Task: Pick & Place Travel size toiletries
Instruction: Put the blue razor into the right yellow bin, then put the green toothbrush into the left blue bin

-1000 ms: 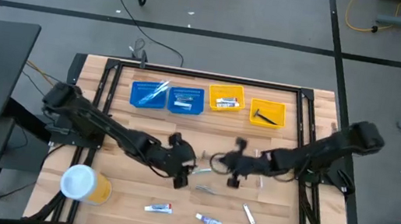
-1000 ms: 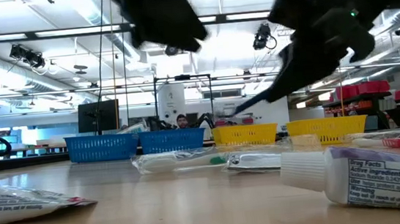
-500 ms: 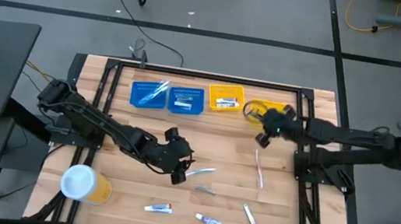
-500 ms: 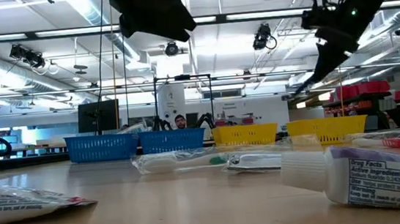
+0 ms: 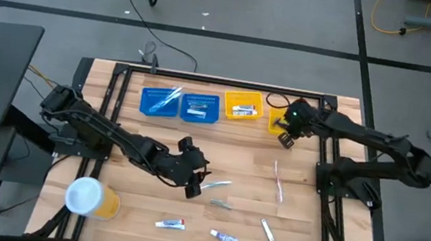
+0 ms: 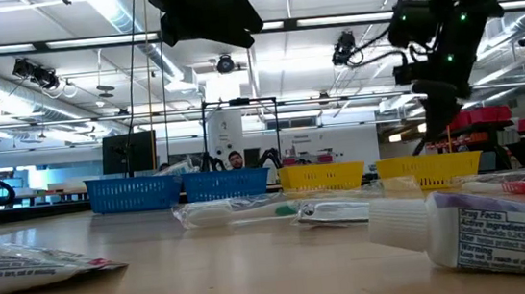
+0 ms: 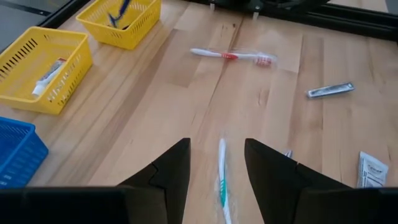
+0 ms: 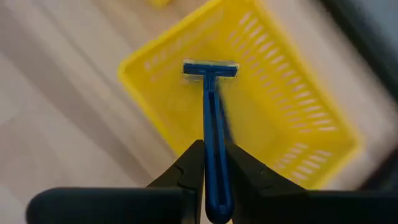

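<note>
Clamped between the right gripper (image 8: 211,171) fingers: a blue razor (image 8: 211,118), head outward, hanging over the rightmost yellow tray (image 8: 292,118), apparently lined up for release into it. Spread open and high over the bare wood well short of that tray: the left gripper (image 7: 217,165), straddling a white-and-green toothbrush (image 7: 222,180), probably to be picked next.

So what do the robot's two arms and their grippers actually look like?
Both arms are dark, near black, built of slim jointed links. The left gripper ends in two broad, wedge-shaped black fingers. The right gripper has matching black fingers, and a small green light glows near its wrist in the high view. A thin dark cable loops beside the right arm.
</note>
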